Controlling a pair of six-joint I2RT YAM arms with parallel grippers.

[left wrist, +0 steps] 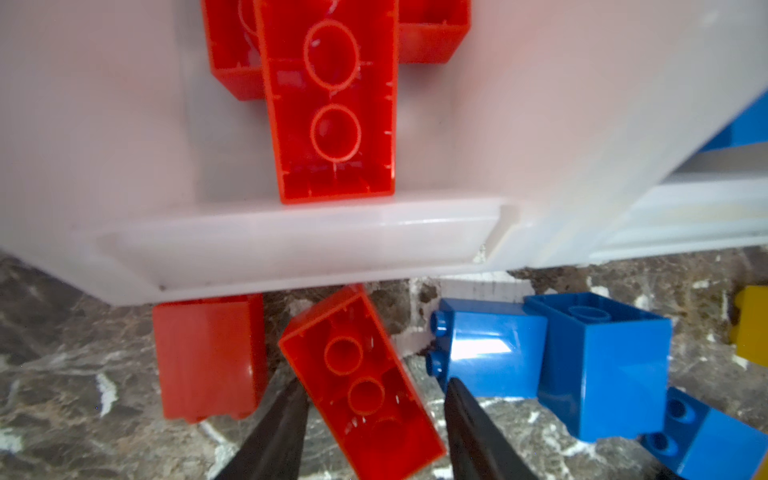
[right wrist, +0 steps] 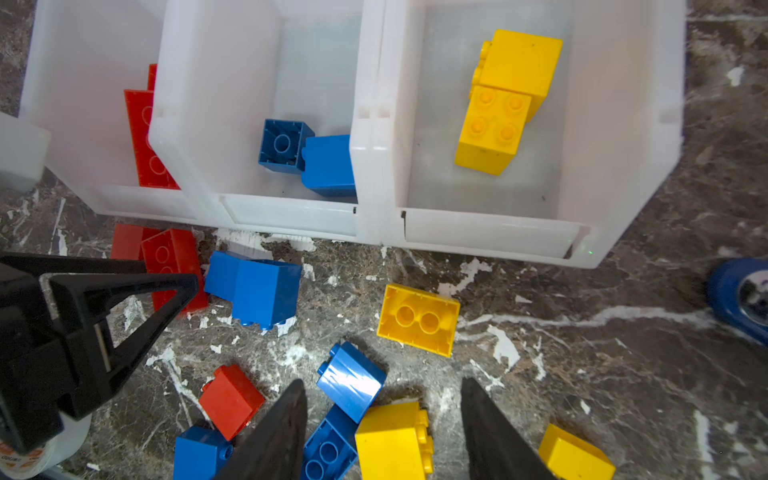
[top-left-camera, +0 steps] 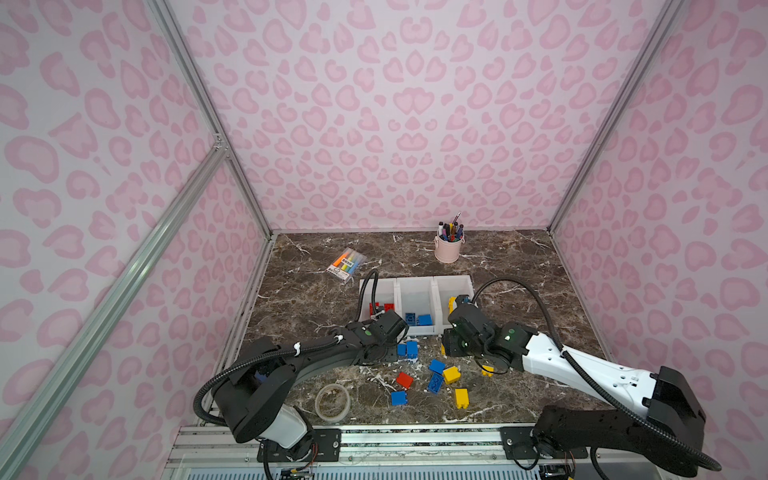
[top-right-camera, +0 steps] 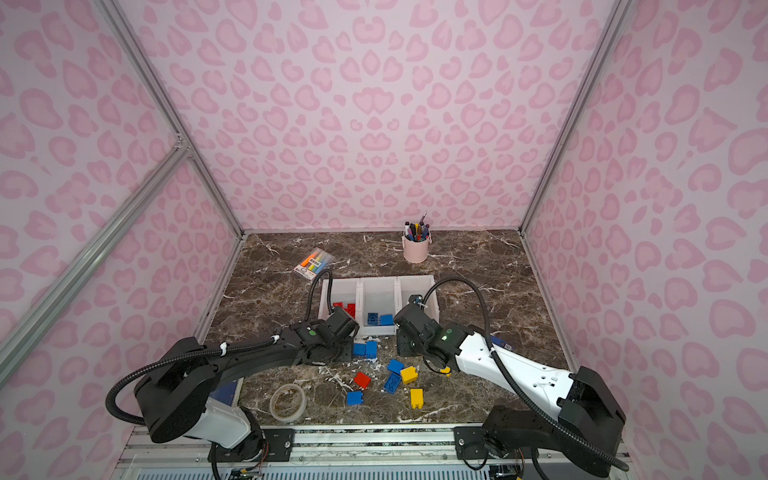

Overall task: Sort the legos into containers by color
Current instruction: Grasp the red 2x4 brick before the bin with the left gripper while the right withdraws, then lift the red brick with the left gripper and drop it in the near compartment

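Currently left hand half-spread astride upturned red lego, grip not tight; right hand spread, holding nothing.

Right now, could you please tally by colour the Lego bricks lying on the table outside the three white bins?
Red Lego bricks: 3
Blue Lego bricks: 5
Yellow Lego bricks: 4
Total: 12
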